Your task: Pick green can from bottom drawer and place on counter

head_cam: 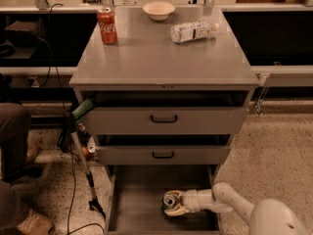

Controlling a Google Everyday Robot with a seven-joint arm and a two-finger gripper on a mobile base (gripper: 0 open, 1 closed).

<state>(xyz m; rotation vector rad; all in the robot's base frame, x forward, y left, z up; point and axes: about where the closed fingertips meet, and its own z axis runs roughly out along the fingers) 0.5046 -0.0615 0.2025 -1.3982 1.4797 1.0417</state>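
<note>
Reaching into the open bottom drawer (134, 207), the robot's pincer (172, 205) appears clamped on the green can (169, 199), which stands upright on the drawer floor. The grasp looks made; next, a lift clear of the upper drawers to the counter (161, 58).

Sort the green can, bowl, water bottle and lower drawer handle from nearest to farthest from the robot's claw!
The gripper is down in the bottom drawer.
1. green can, right at it.
2. lower drawer handle, just above.
3. water bottle, right side of the counter.
4. bowl, counter's back edge.
</note>
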